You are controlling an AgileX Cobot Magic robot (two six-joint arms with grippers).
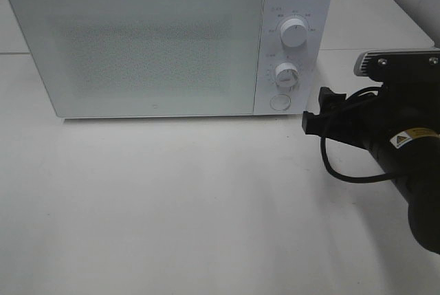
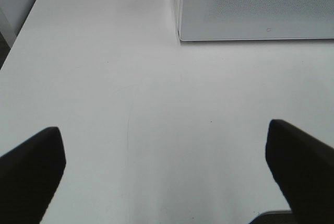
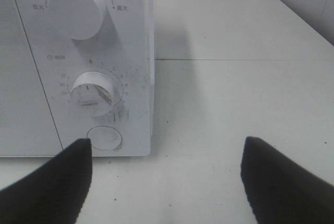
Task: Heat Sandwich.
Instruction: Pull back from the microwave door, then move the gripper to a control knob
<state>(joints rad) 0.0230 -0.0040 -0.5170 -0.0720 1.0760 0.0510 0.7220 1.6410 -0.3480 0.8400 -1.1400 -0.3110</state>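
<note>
White table (image 1: 172, 205), microwave (image 1: 137, 40) shut, sandwich nowhere visible (maybe already inside?), left gripper (image 2: 164, 172) and right gripper (image 3: 167, 182) both gaping empty.

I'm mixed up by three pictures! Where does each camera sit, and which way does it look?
Exterior high: up high, looking down at the white table and closed microwave; only the right arm shows.
Left wrist: on its arm, low over the table, facing the microwave's door corner; the open left gripper shows.
Right wrist: on its arm, facing the lower knob and round button; the open right gripper shows.
Shared: exterior and right wrist both show those controls.
</note>
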